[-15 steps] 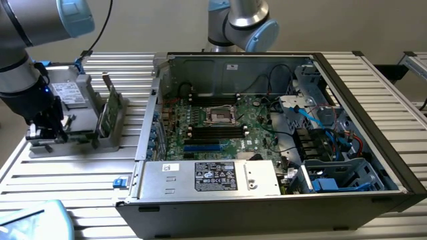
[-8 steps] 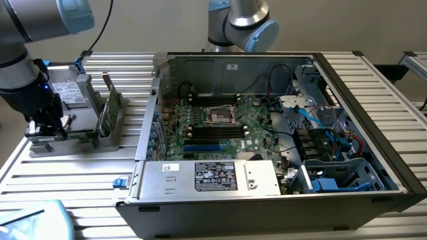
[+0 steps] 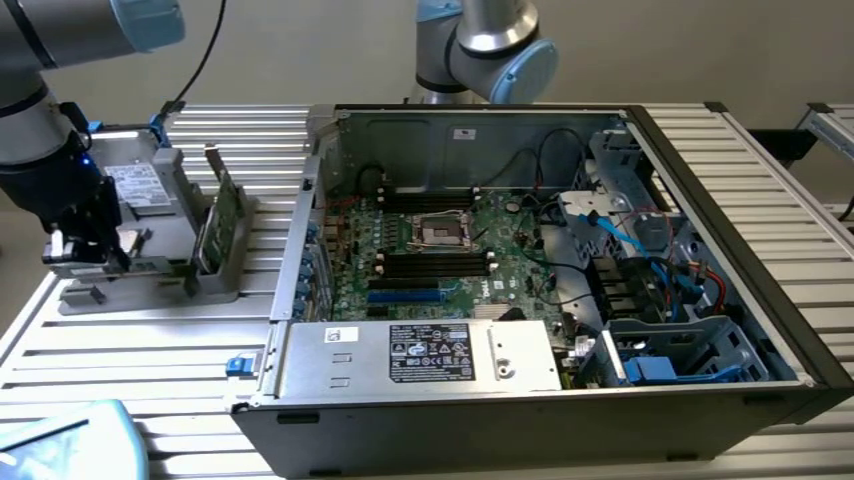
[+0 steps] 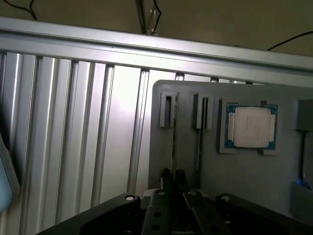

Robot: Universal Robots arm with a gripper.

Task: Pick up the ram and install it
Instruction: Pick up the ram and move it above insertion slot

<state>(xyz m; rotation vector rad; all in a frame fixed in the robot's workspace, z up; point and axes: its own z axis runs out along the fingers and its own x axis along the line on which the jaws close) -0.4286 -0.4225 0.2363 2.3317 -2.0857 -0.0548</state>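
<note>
ROBOT ARM AT THE PARTS HOLDER: At the exterior view's left, a robot arm [image 3: 34,110] reaches down over a grey holder [image 3: 160,275] on a slatted metal table [image 3: 134,340]. Its gripper [image 3: 83,255] is lowered at the holder's left end. Just to the right, a taller green card [image 3: 224,225] with a metal bracket stands upright in the same holder. Further right, an open computer case [image 3: 787,300] lies on its side. Its motherboard [image 3: 454,250] is exposed, and a silver power supply [image 3: 427,355] sits along the near edge. A 2nd arm [image 3: 487,45] rises behind the case.

In the wrist view, the gripper [image 4: 173,175] hangs over the holder [image 4: 244,171]. Its 2 fingers [image 4: 166,177] are pinched almost together on a thin strip seen edge-on. The strip appears to be the ram [image 4: 173,142], though so slim a sliver is hard to confirm. It runs from a small slot bracket [image 4: 168,110] on the holder to the fingertips, and a 2nd bracket [image 4: 203,110] stands just beside it. A square silver processor chip [image 4: 251,126] lies flat in its own recess of the holder, apart from the gripper. Table slats [image 4: 73,137] run alongside the holder.
</note>
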